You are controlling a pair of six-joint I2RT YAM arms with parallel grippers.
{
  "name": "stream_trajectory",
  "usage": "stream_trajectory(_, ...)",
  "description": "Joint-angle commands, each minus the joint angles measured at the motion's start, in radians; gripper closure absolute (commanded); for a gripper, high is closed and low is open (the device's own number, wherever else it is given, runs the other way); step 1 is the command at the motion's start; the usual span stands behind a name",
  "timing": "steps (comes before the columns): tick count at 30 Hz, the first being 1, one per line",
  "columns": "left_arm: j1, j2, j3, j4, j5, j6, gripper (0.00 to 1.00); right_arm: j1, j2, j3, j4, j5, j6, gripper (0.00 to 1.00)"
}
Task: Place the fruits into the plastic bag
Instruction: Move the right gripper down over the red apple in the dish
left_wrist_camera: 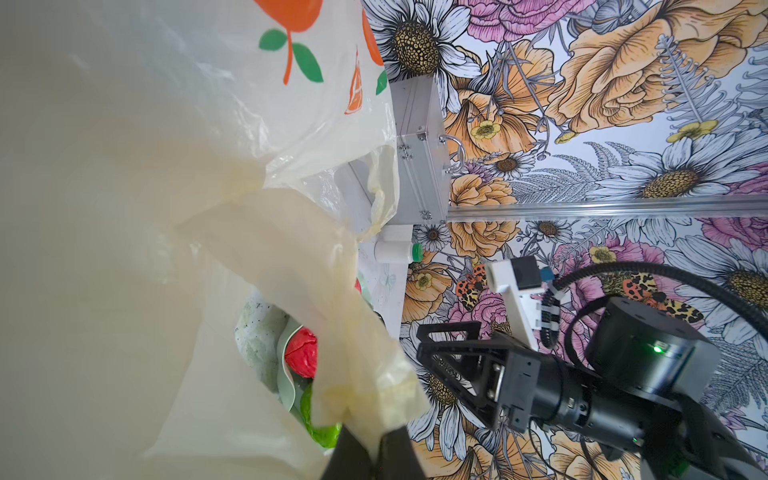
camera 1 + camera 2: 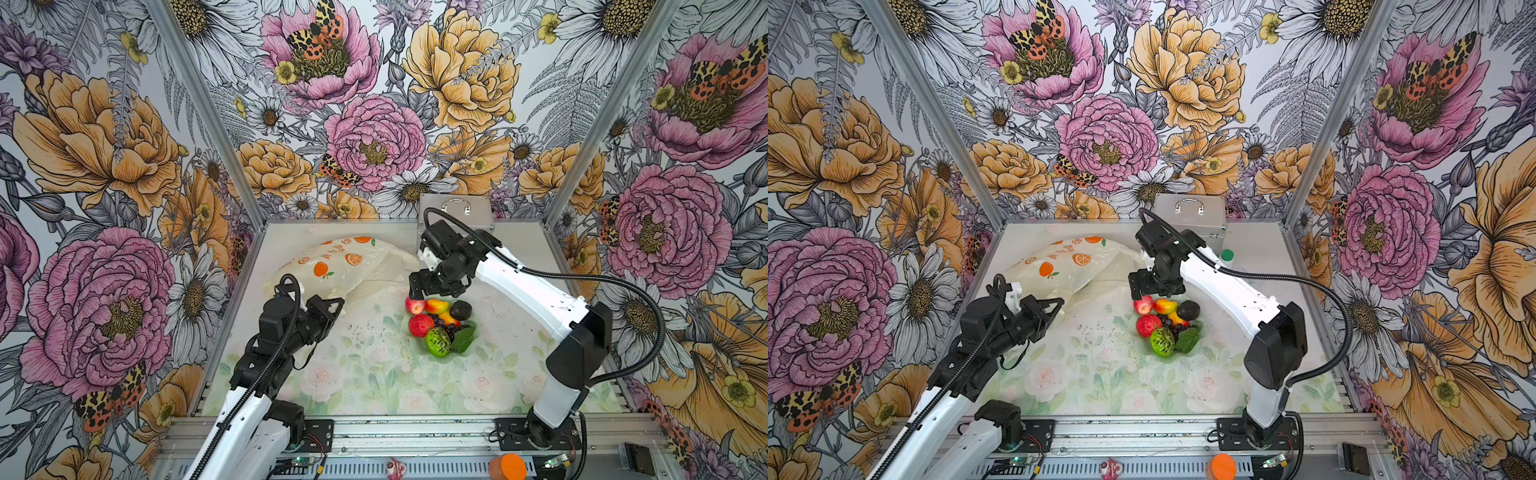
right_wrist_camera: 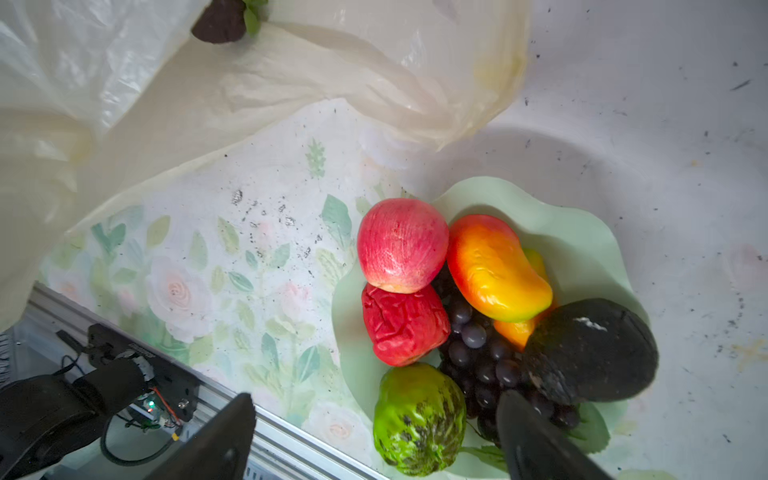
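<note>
The left pincer (image 2: 336, 304) is clamped shut on a fold of the plastic bag (image 2: 332, 266), holding 1 edge of its mouth off the bench (image 2: 374, 374). The rest of the bag lies slack beyond that pincer. The right pincer (image 2: 417, 294) hangs wide open and empty just above the apple (image 3: 401, 245).

Under it, the dish (image 3: 582, 232) holds the fruits: apple, strawberry (image 3: 403, 324), mango (image 3: 494, 266), knobbly green fruit, avocado (image 3: 590, 353), grape bunch (image 3: 478, 357) and leaf (image 2: 462, 338). A dark brown fruit with green leaves can be made out inside the bag.

The apple touches 2 neighbours, strawberry and mango, so closing jaws could shove either over the dish's rim. The apple looks smooth and round and may slip from the grip. With only 1 edge lifted, the bag's mouth may sag shut, leaving a released fruit on top of the film.
</note>
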Motion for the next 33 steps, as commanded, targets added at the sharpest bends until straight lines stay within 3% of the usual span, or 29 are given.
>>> stream_trajectory(1,0.013,-0.011,0.026,-0.010,0.038,0.005,1.00,0.016,0.041,0.068,-0.039,0.056,-0.039,0.08)
stream_trajectory(15,0.049,-0.004,0.024,-0.005,0.061,0.002,1.00,0.041,0.245,0.182,-0.086,0.085,-0.086,0.15)
stream_trajectory(33,0.078,0.010,0.017,0.007,0.084,0.002,1.00,0.042,0.344,0.203,-0.087,0.083,-0.088,0.23)
